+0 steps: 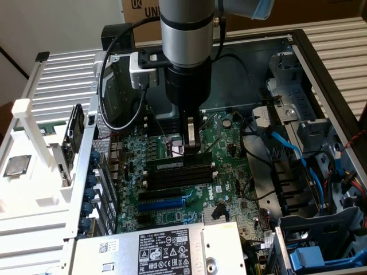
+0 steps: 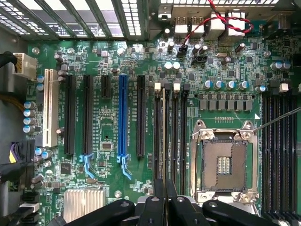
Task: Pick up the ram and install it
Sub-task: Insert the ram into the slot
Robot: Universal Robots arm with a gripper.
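The ram (image 1: 172, 165) is a dark stick with a pale label, held level just over the bank of black memory slots (image 1: 178, 179) on the green motherboard. My gripper (image 1: 192, 150) comes straight down from the arm and is shut on the ram's upper edge near its middle. In the wrist view the ram (image 2: 163, 141) appears edge-on as a thin pale line running along the slots (image 2: 179, 136), away from my gripper (image 2: 164, 197). Which slot it lines up with, and whether it is seated, I cannot tell.
The CPU socket (image 2: 223, 160) lies beside the slot bank, with a second bank of slots (image 2: 280, 150) beyond it. The blue expansion slot (image 2: 123, 117) and black ones sit on the other side. Blue cables (image 1: 292, 154) and drive cages fill the case's right; a power supply (image 1: 160, 246) is in front.
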